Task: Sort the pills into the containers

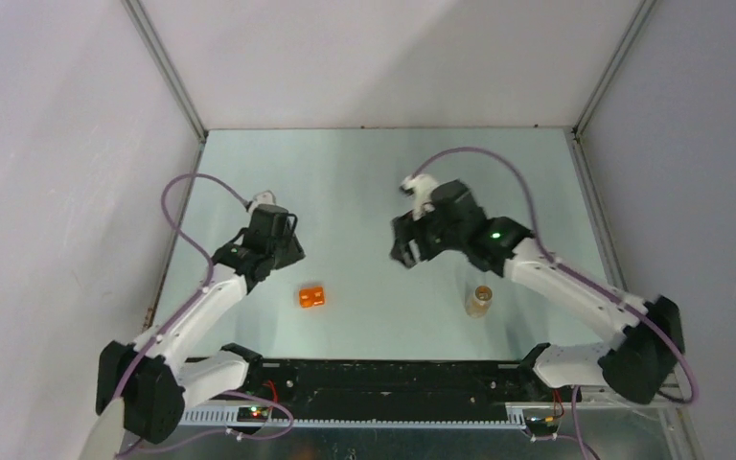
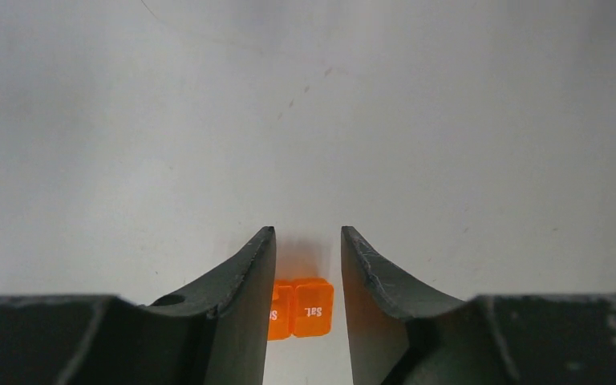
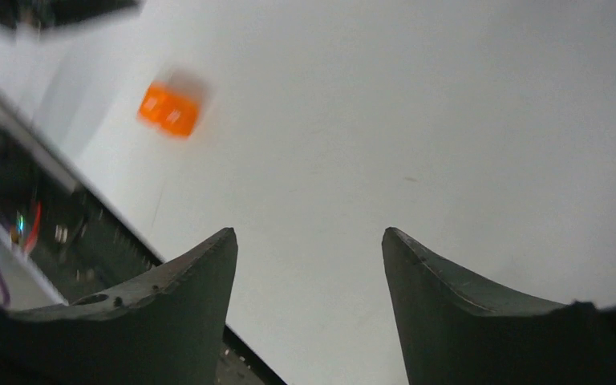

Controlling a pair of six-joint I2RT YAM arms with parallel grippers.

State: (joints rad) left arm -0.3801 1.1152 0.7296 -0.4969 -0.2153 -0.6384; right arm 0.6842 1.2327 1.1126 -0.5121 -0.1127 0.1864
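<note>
- Toward the near edge of the table (image 1: 374, 172), left of centre, the orange box (image 1: 311, 296) lay flat, all on its own.
- Through the left wrist camera it showed two lidded cells side by side, with white lettering on the lids.
- The left gripper (image 2: 307, 233) hung close by, just back and to the left of the box in the top view. Its fingers were spread with nothing between them, and the box showed through the gap, untouched.
- Well off to the right, the tan vial (image 1: 480, 301) stood upright beside the right arm's forearm.
- The right gripper (image 3: 309, 233) was out over bare table, farther back than both containers and between them. Its fingers were wide apart and empty.
- The right wrist camera caught the box as a blurred orange patch at upper left.
</note>
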